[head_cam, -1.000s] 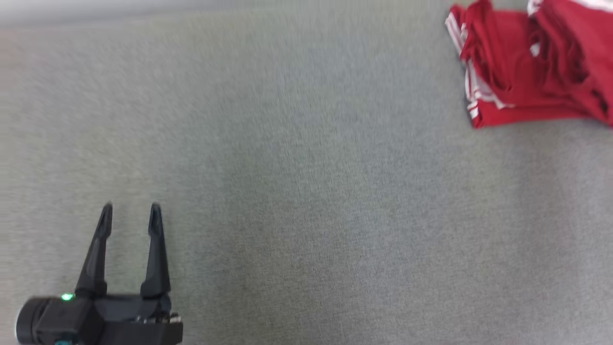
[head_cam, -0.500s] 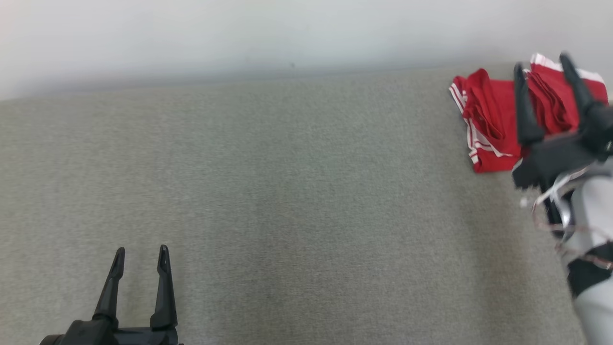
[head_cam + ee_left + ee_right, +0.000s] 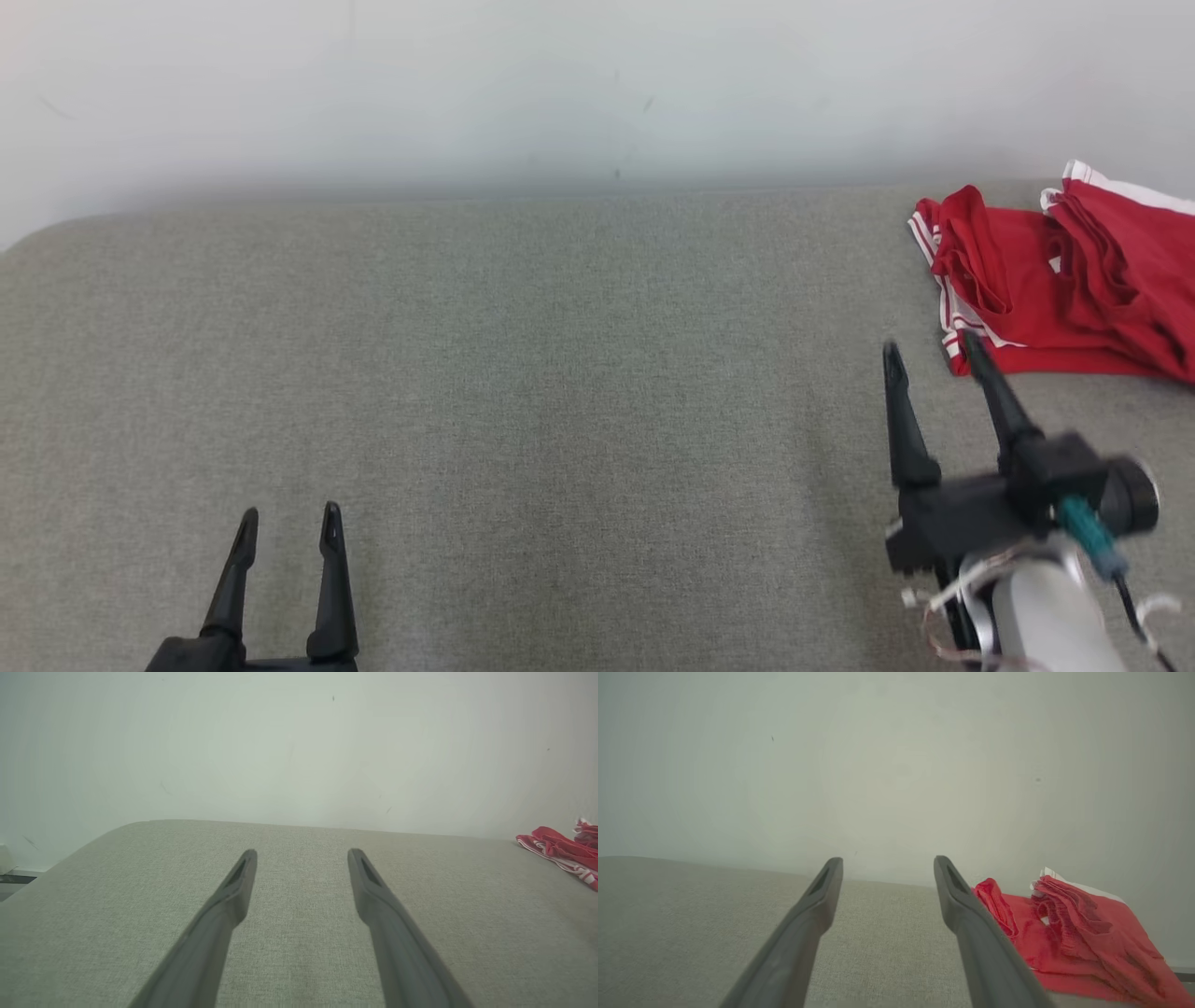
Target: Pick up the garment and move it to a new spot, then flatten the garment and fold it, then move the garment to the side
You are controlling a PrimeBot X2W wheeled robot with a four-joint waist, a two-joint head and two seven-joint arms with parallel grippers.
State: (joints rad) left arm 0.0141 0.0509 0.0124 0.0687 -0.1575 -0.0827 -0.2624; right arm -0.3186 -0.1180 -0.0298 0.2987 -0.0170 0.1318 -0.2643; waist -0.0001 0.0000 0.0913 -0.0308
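Note:
The garment (image 3: pixel 1064 289) is red with white stripes and lies crumpled at the far right of the grey fabric surface (image 3: pixel 560 373), close to the back edge. It also appears in the right wrist view as a red heap (image 3: pixel 1069 938) and at the right edge of the left wrist view (image 3: pixel 565 856). My right gripper (image 3: pixel 934 350) hovers open just in front and left of the garment, holding nothing. At the lower left my left gripper (image 3: pixel 289 518) is open and empty, far from the garment. Both finger pairs (image 3: pixel 243 877) (image 3: pixel 826 882) stand apart over bare fabric.
A pale wall (image 3: pixel 560 84) runs along the back edge of the surface. The surface's rounded left corner (image 3: pixel 37 243) shows at the far left. Loose cables hang at my right wrist (image 3: pixel 962 588).
The head camera has tilted up, bringing the wall into view. My right gripper, which was over the garment half a second ago, has drawn back toward me, to its front left.

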